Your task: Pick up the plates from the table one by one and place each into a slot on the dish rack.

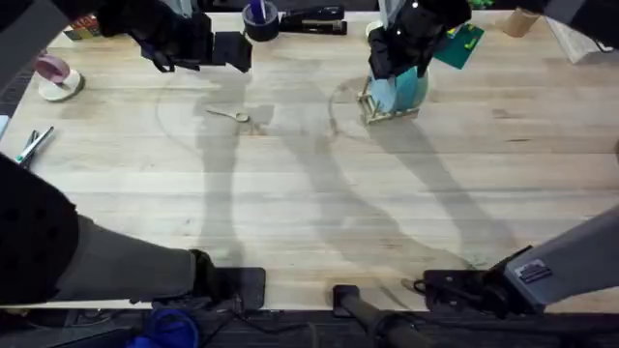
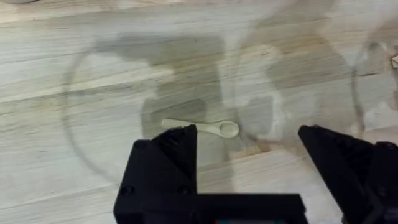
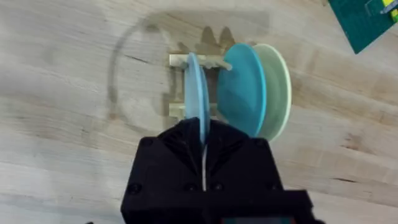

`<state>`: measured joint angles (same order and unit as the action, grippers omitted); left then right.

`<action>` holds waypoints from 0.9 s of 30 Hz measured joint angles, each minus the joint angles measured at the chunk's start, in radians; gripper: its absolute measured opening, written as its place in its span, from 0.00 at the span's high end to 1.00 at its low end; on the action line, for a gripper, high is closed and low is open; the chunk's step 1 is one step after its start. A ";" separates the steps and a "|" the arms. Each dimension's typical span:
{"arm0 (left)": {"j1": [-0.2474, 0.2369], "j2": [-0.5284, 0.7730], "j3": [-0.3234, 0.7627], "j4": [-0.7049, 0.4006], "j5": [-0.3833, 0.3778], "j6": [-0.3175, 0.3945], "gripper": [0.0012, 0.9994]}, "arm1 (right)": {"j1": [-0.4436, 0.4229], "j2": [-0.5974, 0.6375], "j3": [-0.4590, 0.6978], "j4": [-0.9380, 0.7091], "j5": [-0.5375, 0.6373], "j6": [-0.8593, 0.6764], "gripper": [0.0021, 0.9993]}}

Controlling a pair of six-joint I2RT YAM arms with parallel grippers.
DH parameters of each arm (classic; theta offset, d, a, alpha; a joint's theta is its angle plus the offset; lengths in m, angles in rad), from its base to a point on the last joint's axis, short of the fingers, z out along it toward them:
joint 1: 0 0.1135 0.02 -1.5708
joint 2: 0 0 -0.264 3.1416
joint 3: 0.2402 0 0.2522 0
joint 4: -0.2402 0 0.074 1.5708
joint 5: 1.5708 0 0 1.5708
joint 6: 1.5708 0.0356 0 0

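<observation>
The wooden dish rack (image 3: 180, 61) (image 1: 390, 114) stands at the table's (image 1: 319, 193) far right of centre, with three plates upright in its slots. The light blue plate (image 3: 195, 93) is edge-on, the teal plate (image 3: 242, 93) beside it, and the pale cream-green plate (image 3: 278, 84) behind that. My right gripper (image 3: 203, 134) (image 1: 392, 68) hangs over the rack, shut on the light blue plate's upper rim. My left gripper (image 2: 247, 134) (image 1: 230, 50) hovers open above bare wood at the far left of centre, holding nothing.
A small pale spoon (image 2: 205, 127) (image 1: 230, 115) lies below the left gripper. A green baseplate (image 1: 462, 43) sits behind the rack. A tape roll (image 1: 56, 75) and pens (image 1: 34, 145) lie at the left edge, and a dark stapler (image 1: 314, 17) at the back.
</observation>
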<state>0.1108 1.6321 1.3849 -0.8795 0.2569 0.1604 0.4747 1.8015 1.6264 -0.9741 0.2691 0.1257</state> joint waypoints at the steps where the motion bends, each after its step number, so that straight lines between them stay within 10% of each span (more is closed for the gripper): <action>1: 0.000 0.000 0.000 0.000 0.000 0.000 0.00 | 0.000 0.001 0.000 0.000 0.000 0.000 0.97; 23: 0.000 0.000 0.000 0.000 0.000 0.000 0.00 | 0.000 0.065 0.000 0.005 -0.003 0.000 0.97; 27: 0.000 0.000 0.000 0.000 0.000 0.000 0.00 | 0.000 0.065 0.000 0.005 -0.004 -0.003 0.78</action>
<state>0.1108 1.6321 1.3849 -0.8795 0.2569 0.1600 0.4747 1.8664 1.6268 -0.9691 0.2654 0.1230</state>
